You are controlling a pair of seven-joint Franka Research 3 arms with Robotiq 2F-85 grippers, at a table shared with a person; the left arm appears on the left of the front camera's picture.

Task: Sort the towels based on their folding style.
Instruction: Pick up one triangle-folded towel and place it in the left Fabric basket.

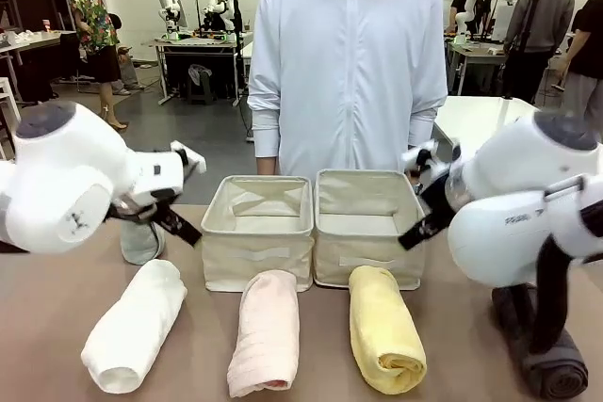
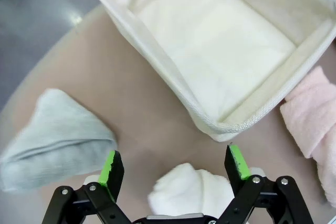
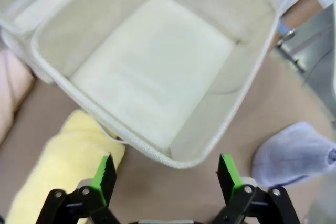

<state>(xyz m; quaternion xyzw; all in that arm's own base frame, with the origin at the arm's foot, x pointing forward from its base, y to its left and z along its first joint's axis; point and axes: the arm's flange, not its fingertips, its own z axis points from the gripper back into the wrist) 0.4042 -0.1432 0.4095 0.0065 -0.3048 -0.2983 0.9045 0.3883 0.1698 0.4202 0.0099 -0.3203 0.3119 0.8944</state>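
The left hand (image 2: 174,162) and right hand (image 3: 165,167) are standing spread. The left is hovering over the white towel (image 2: 190,192); grasping mid-roll is looking safest.

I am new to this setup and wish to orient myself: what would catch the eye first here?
The left bin and right bin stand empty, side by side mid-table, before a person in a pale jacket. In front lie four rolled towels: white towel, pink towel, yellow towel, dark grey towel. The left end effector hangs open above the white towel's end, the right end effector open beside the right bin's near right corner.
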